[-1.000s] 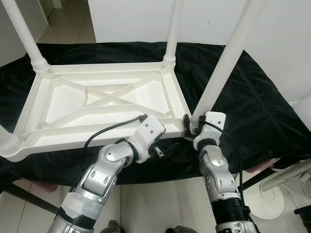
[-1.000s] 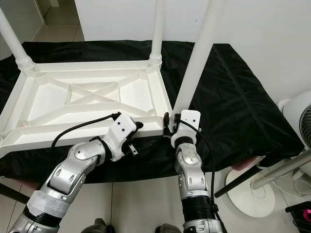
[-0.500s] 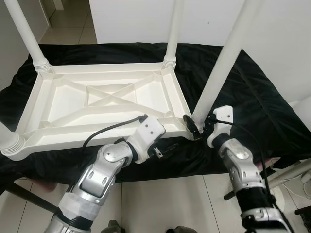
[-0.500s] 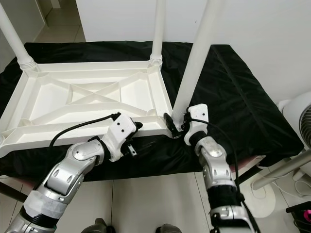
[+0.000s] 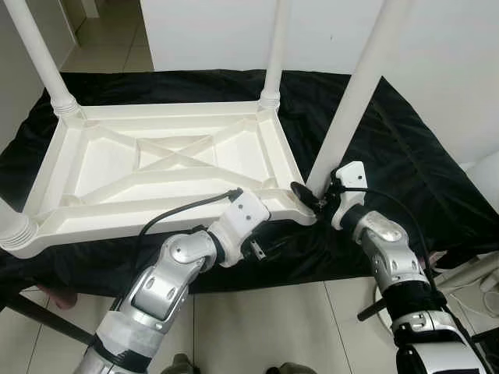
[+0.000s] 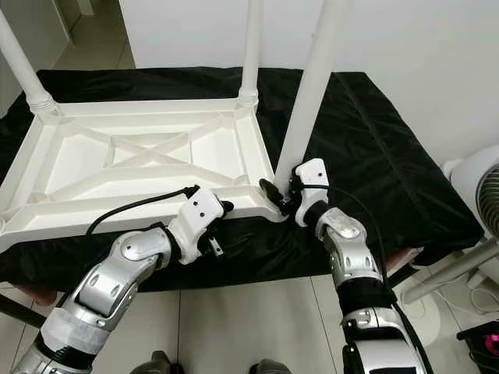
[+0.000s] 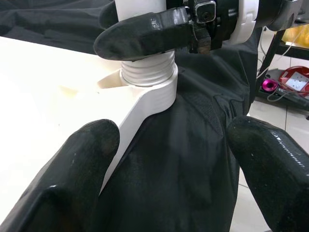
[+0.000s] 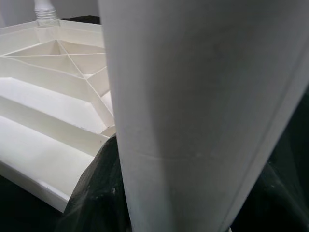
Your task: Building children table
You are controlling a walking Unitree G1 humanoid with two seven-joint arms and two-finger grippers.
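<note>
Black cloth [image 5: 405, 171]; right pincer [image 5: 312, 201] clasps table leg [image 5: 355, 101].

Home, tiled floor [image 5: 257, 312]; hallway [image 5: 109, 31], fan [image 6: 475, 187]

The tall white plastic table legs [image 5: 362, 86] are running off the top edge (their ends unseen). The right gripper's black fingers [image 6: 270, 192] are partly hiding behind the near leg, so their spread is unclear.
</note>
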